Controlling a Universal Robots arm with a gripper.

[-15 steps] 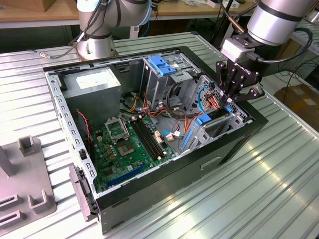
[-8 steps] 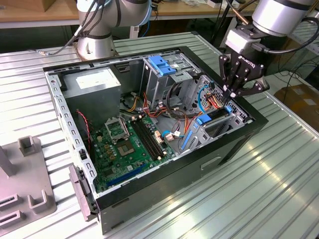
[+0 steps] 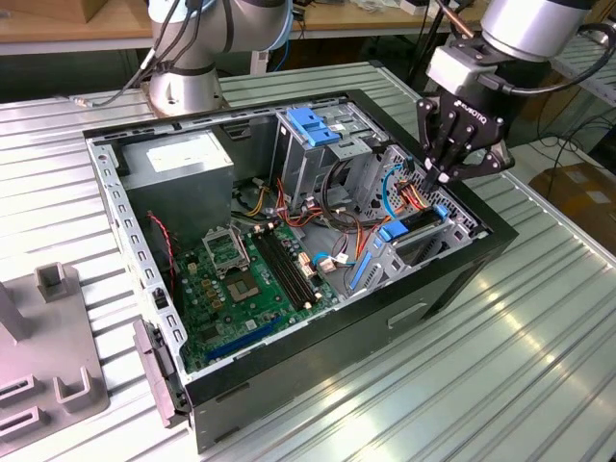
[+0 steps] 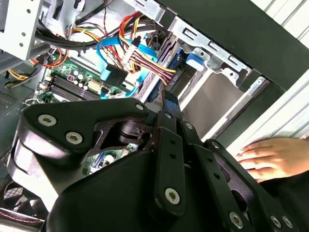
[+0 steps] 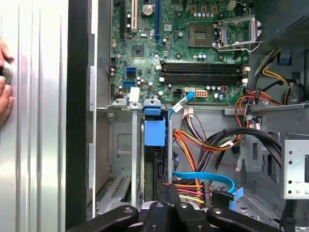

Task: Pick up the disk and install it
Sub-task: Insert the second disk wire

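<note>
The black metal claw [image 3: 452,171] is shut with nothing in it, hanging over the open computer box [image 3: 318,318]. The flat disk [image 5: 155,135], blue plastic on its edge, stands in its silver slot, just below the claw at about 6 o'clock in the exterior view.

The computer case [image 3: 452,279] is finished in black outside, with bare silver-grey metal inside. The motherboard [image 3: 245,279], at lower centre of the exterior view, is green and is fitted with black memory slots [image 5: 203,72]. The cable bundle [image 5: 193,145] is coloured red, orange, yellow and black; a flat data cable [image 5: 203,178] is light blue. The disk [image 5: 155,133] is edged in bright blue. The hand [image 3: 452,159], at upper right of the exterior view, is matt black. The counter [image 3: 539,346] is silver, patterned with parallel ribs. The power supply [image 3: 178,168] is grey with a white sticker.
</note>
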